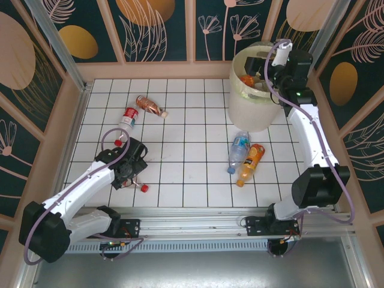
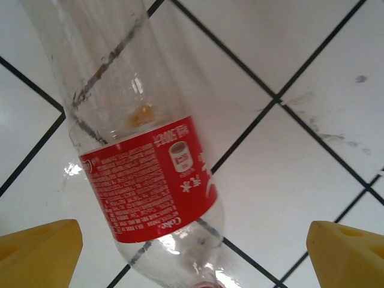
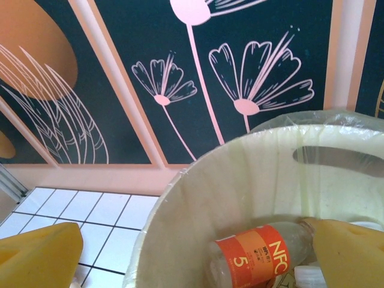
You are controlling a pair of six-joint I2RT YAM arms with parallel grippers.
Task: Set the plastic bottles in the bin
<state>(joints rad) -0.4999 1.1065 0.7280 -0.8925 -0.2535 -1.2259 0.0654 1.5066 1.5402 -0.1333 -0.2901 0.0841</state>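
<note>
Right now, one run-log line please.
left gripper: jaws open, straddling red-label bottle | right gripper: jaws open above bin | NFC bottle in bin

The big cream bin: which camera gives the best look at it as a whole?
Top external: the bin stands whole, far right on the table, the right gripper over its mouth. The right wrist view comes close on part of the rim and inner wall, with an orange-labelled bottle inside.
</note>
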